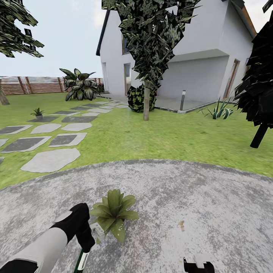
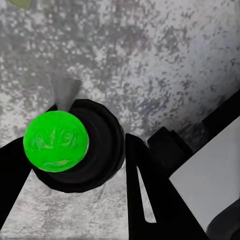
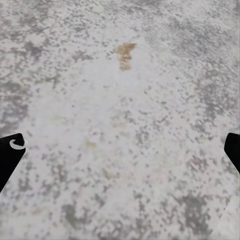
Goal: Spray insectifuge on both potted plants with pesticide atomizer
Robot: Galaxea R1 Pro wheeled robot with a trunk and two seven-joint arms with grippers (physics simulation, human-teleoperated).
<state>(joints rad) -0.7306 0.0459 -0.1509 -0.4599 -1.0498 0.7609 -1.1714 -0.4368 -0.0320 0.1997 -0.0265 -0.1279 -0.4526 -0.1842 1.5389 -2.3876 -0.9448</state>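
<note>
With its fingers pinching the dark green, pale-striped atomizer (image 1: 81, 261) beside the nearer leafy potted plant (image 1: 113, 213), the left gripper (image 1: 88, 242) may spray past the far leaves, while the right gripper (image 1: 198, 265), fingers spread, hangs idle.

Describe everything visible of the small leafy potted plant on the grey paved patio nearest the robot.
The near potted plant is a low rosette of broad, pointed green leaves, some paler at the edges, spreading outward. Its pot is hidden under the leaves. It sits upright on the round grey speckled patio, directly beside the left gripper, which holds the dark green atomizer.
</note>
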